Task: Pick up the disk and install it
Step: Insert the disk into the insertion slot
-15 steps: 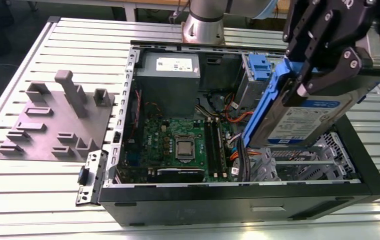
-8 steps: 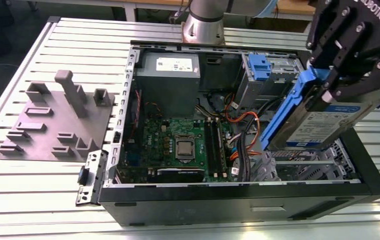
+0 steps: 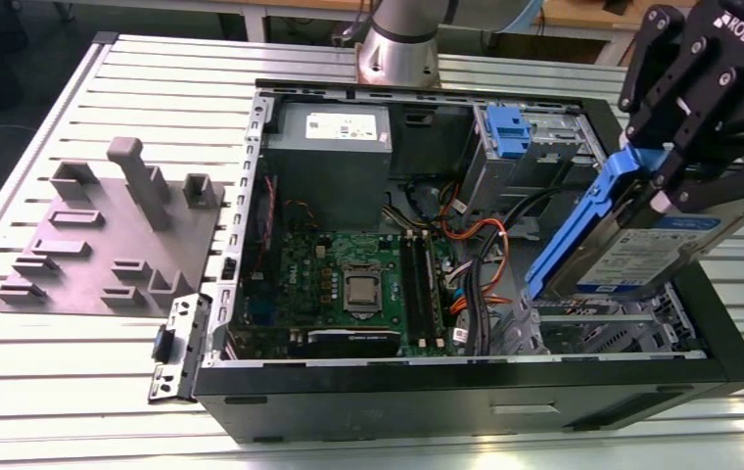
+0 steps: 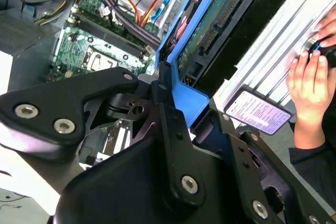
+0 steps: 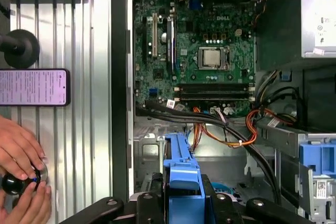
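The disk [image 3: 637, 253], a silver drive with a white-and-blue label in a blue carrier, hangs tilted above the front corner of the open computer case [image 3: 477, 384] at the exterior view's right. My black gripper [image 3: 670, 184] is shut on its upper end. In the second wrist view the gripper [image 4: 164, 109] clamps the blue carrier, and the disk's [image 4: 216, 18] green underside shows beyond it. In the first wrist view the disk's [image 5: 181, 165] blue carrier edge stands up from the gripper [image 5: 181, 204]. A metal drive cage [image 3: 607, 328] lies just below the disk.
Inside the case are a motherboard [image 3: 346, 284], a grey power supply [image 3: 333, 137], another blue-tabbed carrier [image 3: 509, 132] and orange and black cables [image 3: 477, 245]. A grey fixture plate [image 3: 98, 235] lies beside the case. A person's hands [image 5: 18, 153] and a phone [image 5: 34, 86] rest on the slatted table.
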`<state>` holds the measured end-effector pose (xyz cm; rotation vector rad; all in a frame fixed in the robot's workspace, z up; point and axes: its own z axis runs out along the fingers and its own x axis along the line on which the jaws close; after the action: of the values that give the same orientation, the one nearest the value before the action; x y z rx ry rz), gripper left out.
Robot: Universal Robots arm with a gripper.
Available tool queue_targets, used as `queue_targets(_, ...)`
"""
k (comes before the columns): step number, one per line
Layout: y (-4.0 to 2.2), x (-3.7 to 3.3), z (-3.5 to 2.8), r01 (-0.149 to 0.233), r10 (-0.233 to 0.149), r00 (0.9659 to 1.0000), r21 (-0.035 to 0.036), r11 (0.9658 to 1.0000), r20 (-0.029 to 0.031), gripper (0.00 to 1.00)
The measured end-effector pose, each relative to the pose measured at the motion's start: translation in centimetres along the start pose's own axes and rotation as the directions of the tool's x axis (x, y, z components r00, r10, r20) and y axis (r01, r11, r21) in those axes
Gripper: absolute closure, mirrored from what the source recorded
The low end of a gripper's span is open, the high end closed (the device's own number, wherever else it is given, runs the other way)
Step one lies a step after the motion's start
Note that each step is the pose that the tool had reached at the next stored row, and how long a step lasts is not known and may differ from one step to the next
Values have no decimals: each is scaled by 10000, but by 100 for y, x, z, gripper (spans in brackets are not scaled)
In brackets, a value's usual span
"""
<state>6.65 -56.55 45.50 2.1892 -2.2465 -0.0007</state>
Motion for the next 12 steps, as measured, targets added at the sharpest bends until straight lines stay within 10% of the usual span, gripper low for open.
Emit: queue_targets(12, -100, -3, 131, 4, -4, 10000, 0, 10000, -2, 64)
